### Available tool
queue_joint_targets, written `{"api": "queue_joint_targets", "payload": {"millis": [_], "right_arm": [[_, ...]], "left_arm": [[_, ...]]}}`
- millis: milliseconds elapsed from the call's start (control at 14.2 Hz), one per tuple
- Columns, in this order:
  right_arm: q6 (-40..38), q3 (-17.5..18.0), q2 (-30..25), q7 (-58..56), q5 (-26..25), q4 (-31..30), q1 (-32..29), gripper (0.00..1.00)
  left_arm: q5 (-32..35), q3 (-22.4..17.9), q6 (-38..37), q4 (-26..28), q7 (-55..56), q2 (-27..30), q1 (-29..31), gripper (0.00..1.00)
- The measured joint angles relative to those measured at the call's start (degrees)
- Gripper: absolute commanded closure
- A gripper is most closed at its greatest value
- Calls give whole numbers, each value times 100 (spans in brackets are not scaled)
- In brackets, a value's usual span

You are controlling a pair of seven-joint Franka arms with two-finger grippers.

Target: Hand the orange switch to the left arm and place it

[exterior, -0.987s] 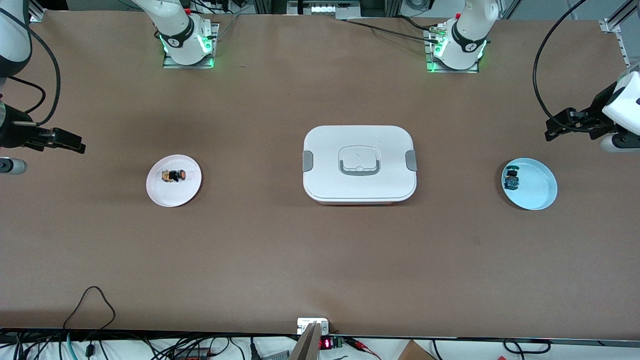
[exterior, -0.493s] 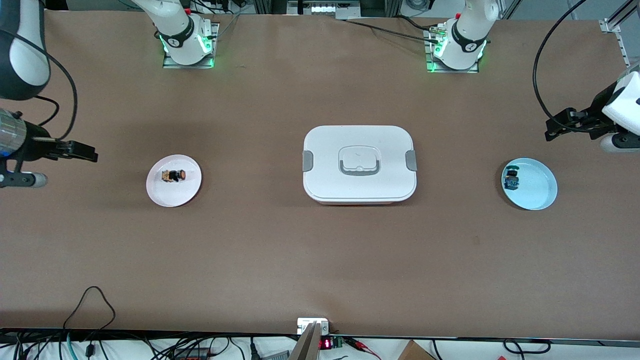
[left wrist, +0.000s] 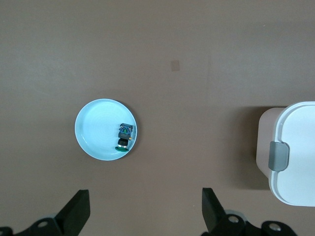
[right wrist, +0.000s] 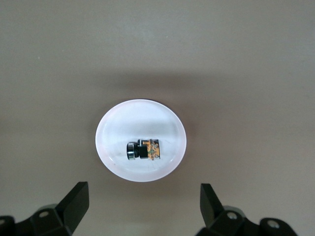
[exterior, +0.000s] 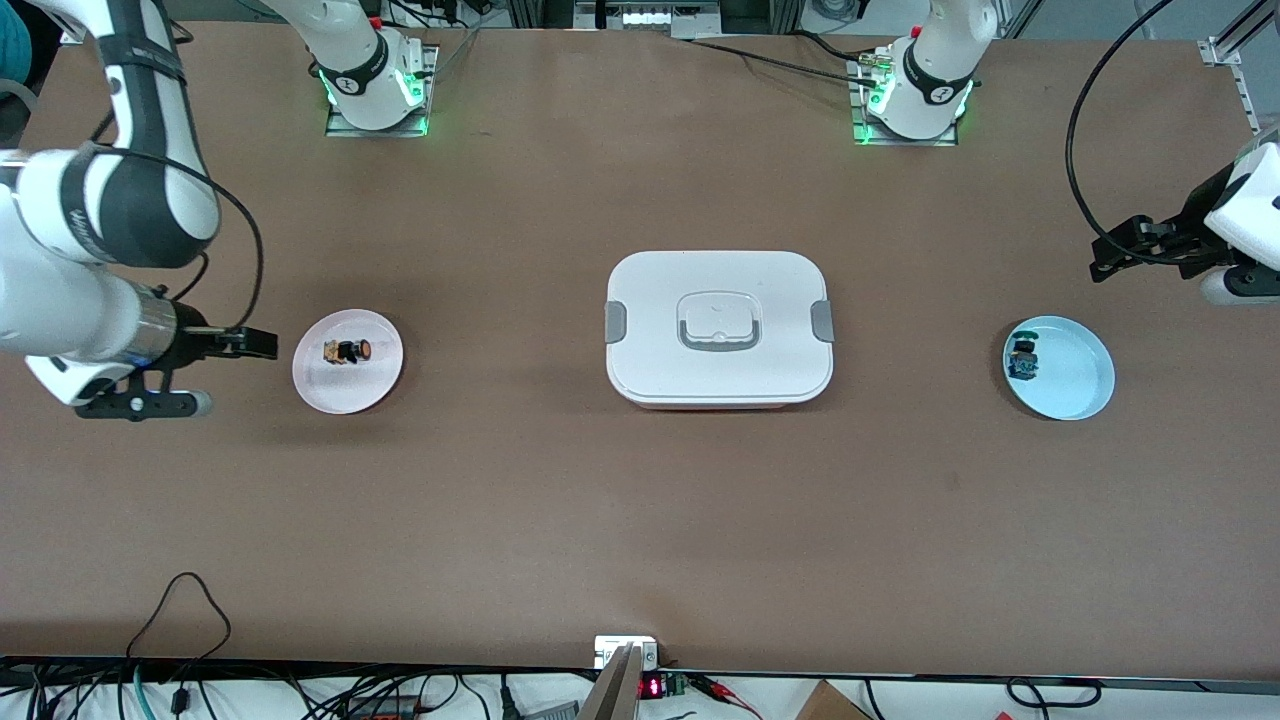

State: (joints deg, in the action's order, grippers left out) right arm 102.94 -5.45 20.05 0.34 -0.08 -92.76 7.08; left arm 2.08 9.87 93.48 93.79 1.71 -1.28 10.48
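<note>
Swinging in from the frame's left edge, the right arm has carried the right gripper [exterior: 262, 343] toward the pink plate [exterior: 318, 385] over the last second; it now hovers just beside that plate's rim, at the middle left of the front view. Its fingers [right wrist: 74, 204] stand wide apart and hold nothing. On the pink plate lies the orange switch [exterior: 348, 351], on its side, its black body between an orange cap and a yellowish end; the right wrist view looks straight down on it [right wrist: 143, 149]. The white box [exterior: 718, 327] sits closed at the centre of the frame. At the middle right a light blue plate [exterior: 1080, 385] holds a small blue-green and black component [exterior: 1022, 359]. The left gripper [exterior: 1120, 250] waits unmoved at the right edge, above that plate, its fingers [left wrist: 210, 209] also spread and empty.
</note>
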Motion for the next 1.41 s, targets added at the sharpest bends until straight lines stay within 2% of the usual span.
{"api": "queue_joint_targets", "payload": {"millis": [775,1409], "right_arm": [[1697,-15,183,-312,21,-1634,-22,0],[1897,7,573,-1115,52,-1879,-10,0]], "left_arm": [[0,0,-3,0,0,0,-2,0],[0,0,-3,-1,0,-1,-1,0]]}}
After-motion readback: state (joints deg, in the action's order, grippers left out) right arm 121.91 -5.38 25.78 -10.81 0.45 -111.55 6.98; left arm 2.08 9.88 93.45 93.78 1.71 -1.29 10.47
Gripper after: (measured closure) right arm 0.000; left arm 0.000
